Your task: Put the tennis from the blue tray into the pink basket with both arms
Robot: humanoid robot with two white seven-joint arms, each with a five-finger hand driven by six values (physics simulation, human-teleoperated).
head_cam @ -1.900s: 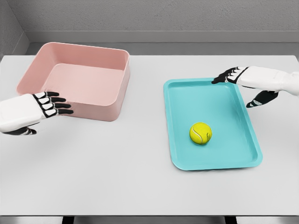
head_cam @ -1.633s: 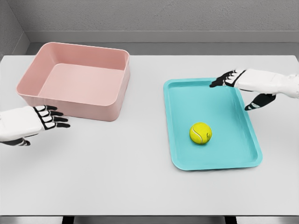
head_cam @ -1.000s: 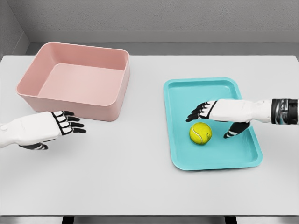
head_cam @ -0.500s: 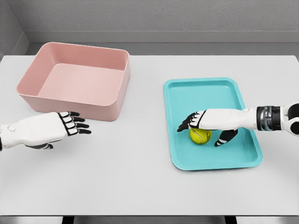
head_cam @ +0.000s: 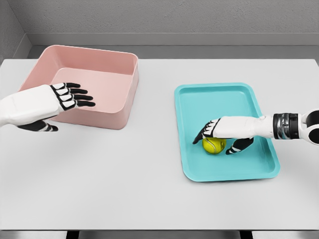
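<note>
A yellow-green tennis ball (head_cam: 214, 146) lies in the blue tray (head_cam: 219, 99), near its front half. My right hand (head_cam: 218, 138) lies flat over the top of the ball, fingers spread past it to the left and the thumb down on its right side; the fingers are not closed round it. The pink basket (head_cam: 94, 62) stands at the back left. My left hand (head_cam: 66, 97) hovers over the basket's front wall with its fingers stretched out, holding nothing.
The white table (head_cam: 124, 169) runs to a front edge near the bottom of the picture. A grey wall rises behind the table's far edge.
My left hand has risen and moved back from the table to above the basket's front wall. My right hand has settled lower on the ball, thumb drawn in closer.
</note>
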